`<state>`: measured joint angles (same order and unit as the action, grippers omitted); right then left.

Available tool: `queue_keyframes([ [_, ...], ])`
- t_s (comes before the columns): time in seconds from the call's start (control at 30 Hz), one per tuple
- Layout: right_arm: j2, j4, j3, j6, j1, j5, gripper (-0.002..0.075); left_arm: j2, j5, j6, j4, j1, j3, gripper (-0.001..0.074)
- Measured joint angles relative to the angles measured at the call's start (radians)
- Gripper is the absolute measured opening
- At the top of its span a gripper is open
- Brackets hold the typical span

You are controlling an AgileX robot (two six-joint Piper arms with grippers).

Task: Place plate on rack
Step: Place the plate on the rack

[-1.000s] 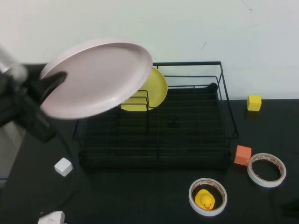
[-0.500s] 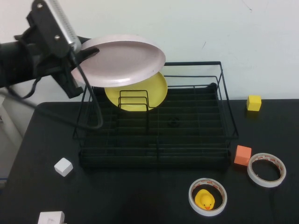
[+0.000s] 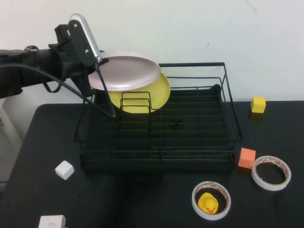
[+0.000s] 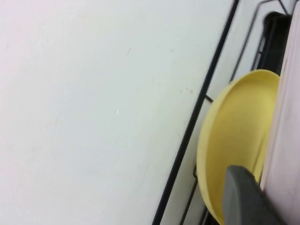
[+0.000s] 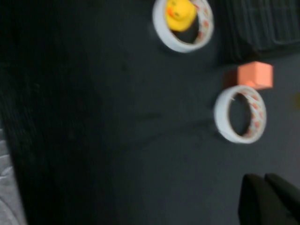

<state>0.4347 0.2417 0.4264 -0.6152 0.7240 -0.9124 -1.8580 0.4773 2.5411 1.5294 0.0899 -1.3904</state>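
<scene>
The pale pink-white plate [image 3: 126, 71] hangs tilted over the back left corner of the black wire rack [image 3: 190, 128], just in front of a yellow plate [image 3: 147, 97] that stands in the rack. My left gripper [image 3: 95, 66] is shut on the pink plate's left rim. In the left wrist view one grey finger [image 4: 243, 199] lies against the pink plate's edge [image 4: 283, 140], with the yellow plate [image 4: 234, 136] behind it. My right gripper [image 5: 267, 197] shows only in the right wrist view, fingers together and empty, above the table near the tape rolls.
On the black table lie a tape roll holding a yellow duck [image 3: 211, 200], a second tape roll [image 3: 270, 172], an orange cube [image 3: 246, 157], a yellow cube [image 3: 258, 104] and two white blocks [image 3: 64, 169] [image 3: 52, 222].
My left arm has carried the pink plate back and down, from high over the rack's left side to close in front of the yellow plate. The plate has levelled out.
</scene>
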Motion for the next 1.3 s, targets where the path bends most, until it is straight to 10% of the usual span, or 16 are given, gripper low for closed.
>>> queue_keyframes([
  [1.17, -0.177, 0.233, -0.024, 0.287, 0.0, 0.004, -0.0002, -0.185, -0.219, 0.289, 0.175, 0.141, -0.057, 0.0095],
  [1.3, -0.177, 0.233, -0.024, 0.299, 0.0, 0.004, -0.0002, -0.195, -0.215, 0.289, 0.175, 0.141, -0.057, 0.0232],
])
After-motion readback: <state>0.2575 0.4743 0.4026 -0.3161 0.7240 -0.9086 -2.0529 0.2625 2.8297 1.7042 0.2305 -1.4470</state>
